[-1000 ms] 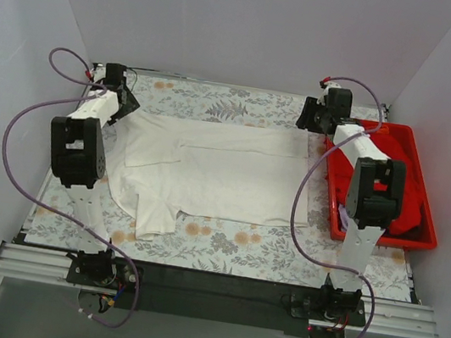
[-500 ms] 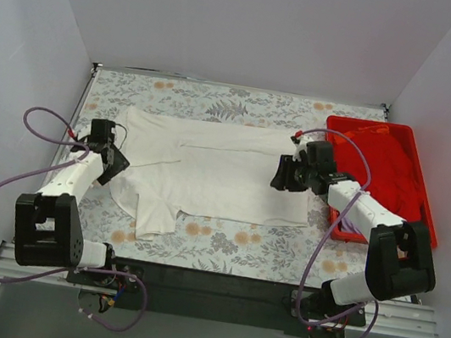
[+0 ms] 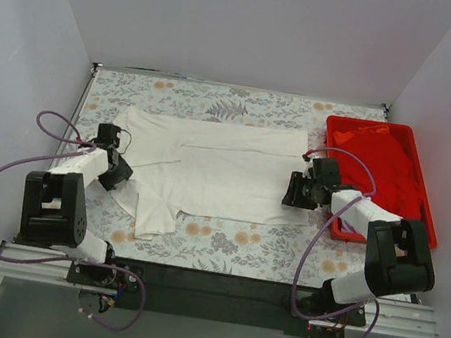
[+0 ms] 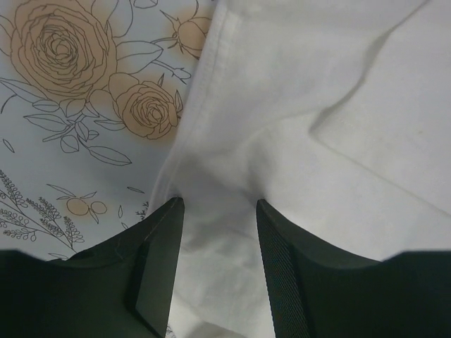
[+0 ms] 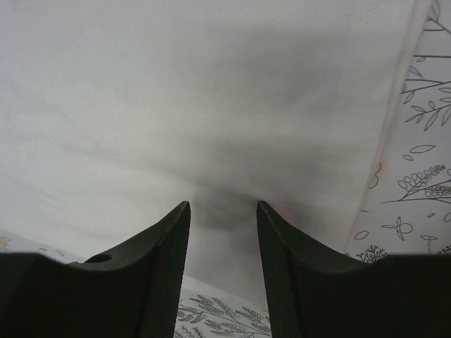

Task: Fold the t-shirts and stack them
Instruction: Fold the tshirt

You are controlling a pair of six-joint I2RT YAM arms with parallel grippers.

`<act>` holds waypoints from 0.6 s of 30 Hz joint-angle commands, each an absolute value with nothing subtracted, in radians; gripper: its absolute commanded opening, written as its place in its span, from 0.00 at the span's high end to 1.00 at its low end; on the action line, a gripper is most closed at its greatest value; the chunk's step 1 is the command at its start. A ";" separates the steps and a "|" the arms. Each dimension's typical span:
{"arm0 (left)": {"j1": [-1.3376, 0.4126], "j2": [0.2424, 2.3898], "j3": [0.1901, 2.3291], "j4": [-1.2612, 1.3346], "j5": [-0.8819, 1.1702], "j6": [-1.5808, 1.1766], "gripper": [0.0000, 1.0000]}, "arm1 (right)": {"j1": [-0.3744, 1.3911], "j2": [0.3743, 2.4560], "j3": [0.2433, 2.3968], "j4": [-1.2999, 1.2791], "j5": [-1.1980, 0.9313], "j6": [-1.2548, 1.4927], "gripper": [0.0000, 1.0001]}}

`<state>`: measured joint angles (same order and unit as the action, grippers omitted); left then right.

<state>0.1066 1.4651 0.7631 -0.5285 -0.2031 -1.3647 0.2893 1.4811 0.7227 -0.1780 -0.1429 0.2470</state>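
Note:
The white t-shirt lies spread on the floral tablecloth, its far part folded over and one sleeve at the near left. My left gripper is low at the shirt's left edge, open, with white cloth between its fingers. My right gripper is low at the shirt's right edge, open, over the white cloth near its hem. The red t-shirt lies in the red tray.
The red plastic tray stands at the right, close beside my right arm. The floral tablecloth shows around the shirt. White walls enclose the table on three sides.
Both arms came down from the far corners to the sides of the white shirt. The left gripper now sits at its left edge, the right at its right edge.

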 commanded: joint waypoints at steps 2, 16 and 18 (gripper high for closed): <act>0.104 1.552 0.808 -0.543 -0.268 -1.347 0.56 | 0.233 1.538 0.724 -0.156 -0.060 0.279 0.50; 0.068 1.580 0.994 -0.647 -0.334 -1.336 0.45 | 0.218 1.491 0.810 -0.222 -0.110 0.252 0.48; 0.067 1.528 0.959 -0.678 -0.345 -1.339 0.43 | 0.232 1.461 0.801 -0.242 -0.120 0.238 0.47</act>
<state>0.0746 1.6482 0.9871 -0.6224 -0.2935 -1.3388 0.2150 1.5326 0.7959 -0.1860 -0.1230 0.2760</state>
